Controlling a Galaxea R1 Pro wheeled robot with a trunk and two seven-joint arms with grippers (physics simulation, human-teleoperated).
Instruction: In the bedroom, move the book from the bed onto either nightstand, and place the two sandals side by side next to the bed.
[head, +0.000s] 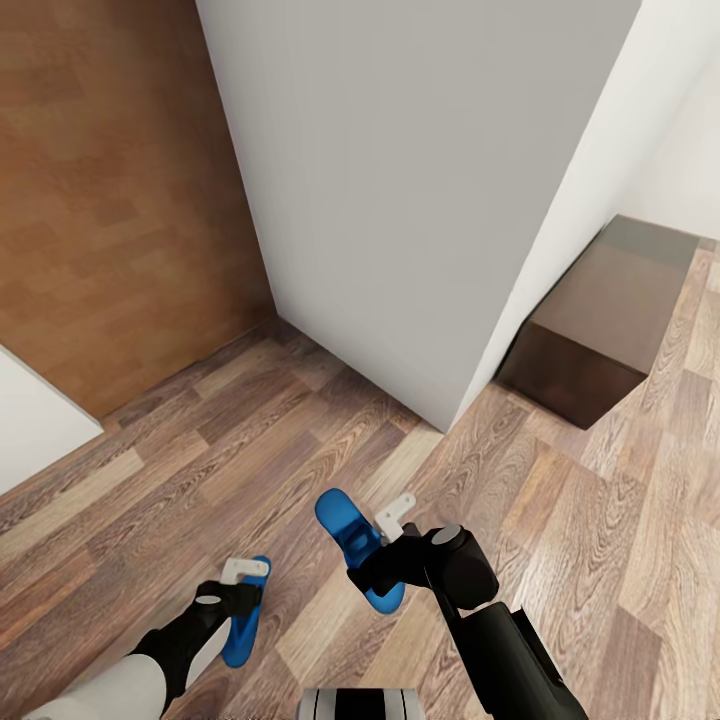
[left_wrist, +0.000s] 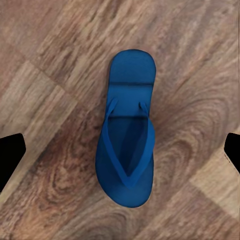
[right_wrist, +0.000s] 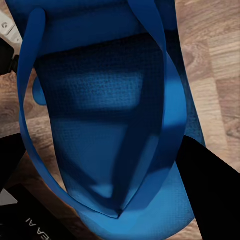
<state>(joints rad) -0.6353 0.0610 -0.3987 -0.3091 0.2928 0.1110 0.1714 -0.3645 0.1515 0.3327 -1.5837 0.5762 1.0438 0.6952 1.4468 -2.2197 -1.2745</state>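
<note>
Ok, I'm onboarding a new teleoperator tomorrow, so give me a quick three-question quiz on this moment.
1. True or false: the left gripper is clamped on the loose sandal.
2. What stands beside the white wall? A bed, B dark brown cabinet, C lamp.
3. Fill in: the right gripper grips the held sandal, coloured ___.
Key: 1 false, it hangs open above it; 2 B; 3 blue.

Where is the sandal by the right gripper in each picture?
Head view: lower middle, the sandal lies at the right gripper.
Right wrist view: close up, across most of the picture.
Left wrist view: the centred one looks like the other sandal, below the left gripper.
Shared landmark: the wood floor.
</note>
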